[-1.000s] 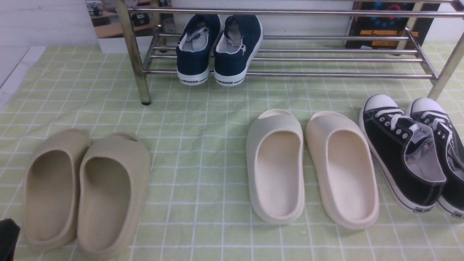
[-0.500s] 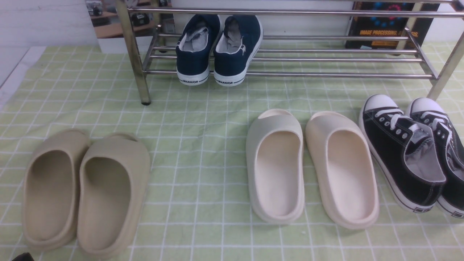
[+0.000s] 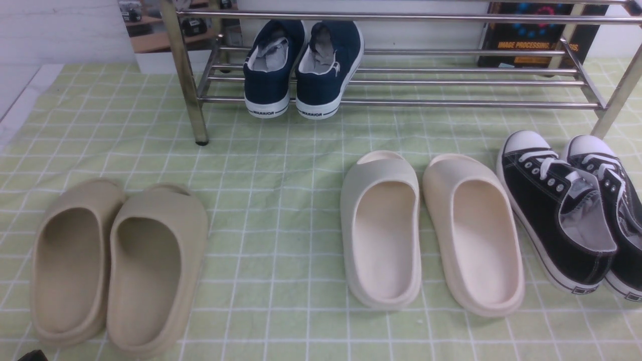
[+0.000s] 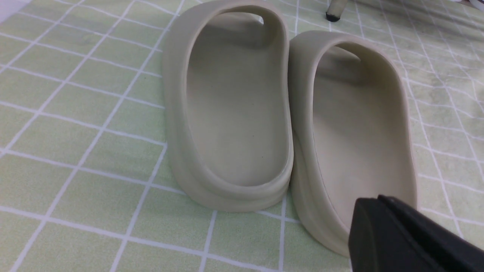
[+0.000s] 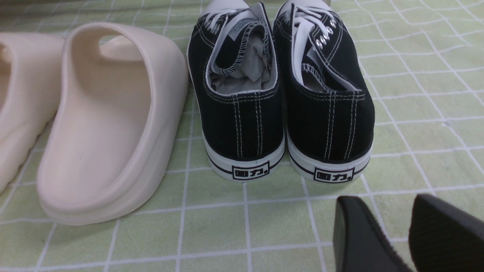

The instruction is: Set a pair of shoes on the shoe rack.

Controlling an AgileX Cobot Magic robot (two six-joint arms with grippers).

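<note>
Left gripper withdrawn, seemingly closed; shoes overhang rack.

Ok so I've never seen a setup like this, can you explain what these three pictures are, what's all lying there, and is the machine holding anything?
This is a robot with two arms, each ending in a two-fingered gripper. The wide picture looks forward from between the arms. It shows a green checked cloth with a chrome shoe rack at the back. The navy shoes sit on the rack's lower bars. Nearer are tan slides, cream slides and black lace-up sneakers.

The other two pictures come from cameras on the wrists. The left gripper is shut and empty, close to the tan slides. The right gripper shows a gap between its fingers, behind the black sneakers' heels, and holds nothing.
</note>
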